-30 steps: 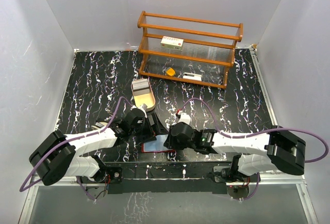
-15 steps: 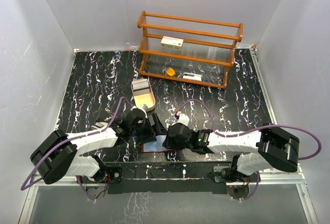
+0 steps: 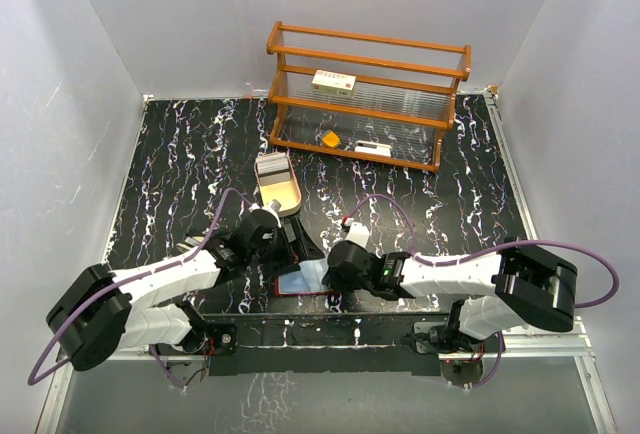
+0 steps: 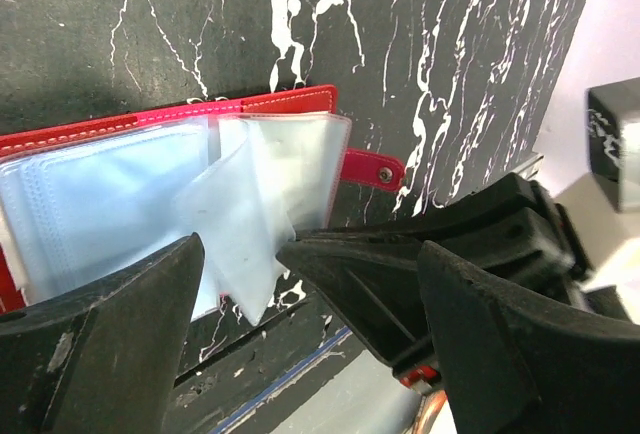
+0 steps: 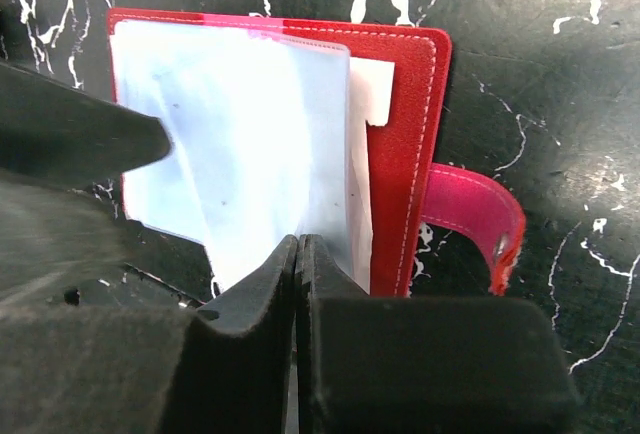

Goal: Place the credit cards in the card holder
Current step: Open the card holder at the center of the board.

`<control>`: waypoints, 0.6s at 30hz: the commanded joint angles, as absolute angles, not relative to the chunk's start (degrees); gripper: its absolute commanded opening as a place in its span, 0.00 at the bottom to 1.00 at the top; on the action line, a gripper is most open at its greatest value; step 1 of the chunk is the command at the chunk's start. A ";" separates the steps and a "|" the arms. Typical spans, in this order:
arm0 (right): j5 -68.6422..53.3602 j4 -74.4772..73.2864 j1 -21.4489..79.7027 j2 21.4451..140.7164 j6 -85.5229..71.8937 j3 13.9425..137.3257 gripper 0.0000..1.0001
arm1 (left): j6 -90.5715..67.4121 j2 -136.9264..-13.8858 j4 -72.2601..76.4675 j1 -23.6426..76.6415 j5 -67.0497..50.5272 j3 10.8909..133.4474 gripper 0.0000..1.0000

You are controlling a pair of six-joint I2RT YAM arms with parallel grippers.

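Note:
The card holder (image 3: 298, 282) lies open near the table's front edge, red cover down, with clear bluish pockets (image 5: 230, 124) fanned upward. My right gripper (image 3: 318, 272) is shut (image 5: 300, 242), its tips pinching the lower edge of one lifted clear pocket. In the left wrist view the holder (image 4: 120, 194) lies ahead with that pocket (image 4: 245, 224) raised. My left gripper (image 4: 310, 254) is open beside the holder (image 3: 293, 246), touching nothing. A stack of grey credit cards (image 3: 272, 166) rests in the tan tray (image 3: 285, 197).
A wooden rack (image 3: 365, 94) at the back holds a white box with red marks (image 3: 334, 81), an orange wedge (image 3: 329, 139) and a small white item (image 3: 372, 147). The holder's pink snap strap (image 5: 470, 219) sticks out to the right. The table's front edge is close.
My right gripper has closed and edged down over the holder's pockets. The left arm has shifted slightly, its gripper still open.

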State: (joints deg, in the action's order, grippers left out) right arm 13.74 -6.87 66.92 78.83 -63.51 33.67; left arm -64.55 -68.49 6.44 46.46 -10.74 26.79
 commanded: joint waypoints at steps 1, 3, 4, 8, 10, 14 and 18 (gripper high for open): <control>15.85 -3.77 67.23 77.92 -64.89 32.43 0.00 | -63.22 -64.03 -1.61 46.23 -6.22 30.21 0.86; 16.08 -3.69 67.23 77.79 -65.26 31.86 0.00 | -62.44 -63.62 -3.55 46.23 -5.28 30.67 0.86; 16.18 -3.61 67.24 77.72 -65.47 31.64 0.00 | -62.33 -63.63 -3.94 46.29 -5.00 30.74 0.86; 15.94 -2.82 67.21 77.31 -66.40 30.56 0.00 | -62.39 -64.63 -1.72 46.23 -5.68 29.59 0.86; 15.92 -2.41 67.24 77.09 -66.51 30.16 0.00 | -62.49 -65.56 1.21 46.30 -7.10 28.89 0.86; 15.96 -2.26 67.19 76.99 -66.53 30.09 0.00 | -62.77 -67.36 5.82 46.25 -9.60 28.39 0.75; 15.63 -1.64 67.23 77.14 -66.52 29.97 0.00 | -62.17 -68.38 5.18 46.29 -9.75 28.98 0.48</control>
